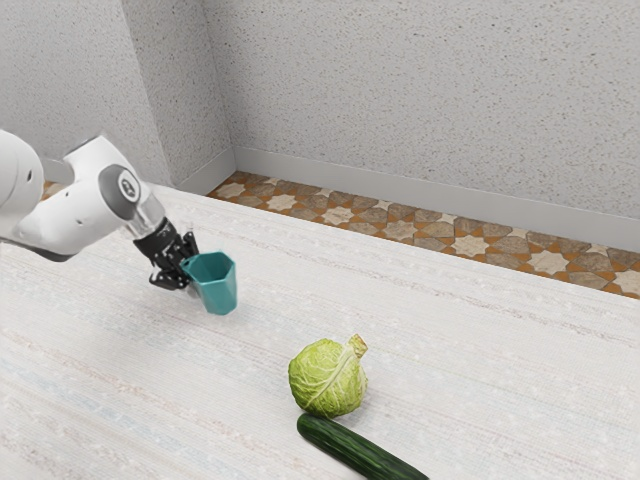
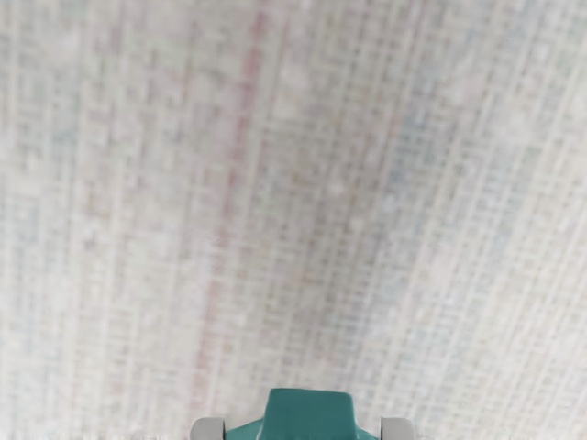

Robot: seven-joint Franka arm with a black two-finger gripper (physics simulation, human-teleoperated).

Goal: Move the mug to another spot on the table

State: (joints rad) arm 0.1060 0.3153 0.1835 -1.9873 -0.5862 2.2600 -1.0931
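Note:
A teal faceted mug (image 1: 214, 280) hangs tilted above the pale table (image 1: 480, 330), its open mouth turned upward. My black gripper (image 1: 183, 268) is around the mug's handle at the exterior view's left. In the wrist view the mug (image 2: 307, 414) is a teal shape right under my hand, with the table's pale grain (image 2: 293, 183) behind it. I cannot tell from these views whether the mug's base touches the table.
A green cabbage (image 1: 328, 376) sits near the table's front, with a dark green cucumber (image 1: 358, 450) lying just in front of it. A tiled floor strip (image 1: 430, 225) and speckled walls lie beyond the table's far edge.

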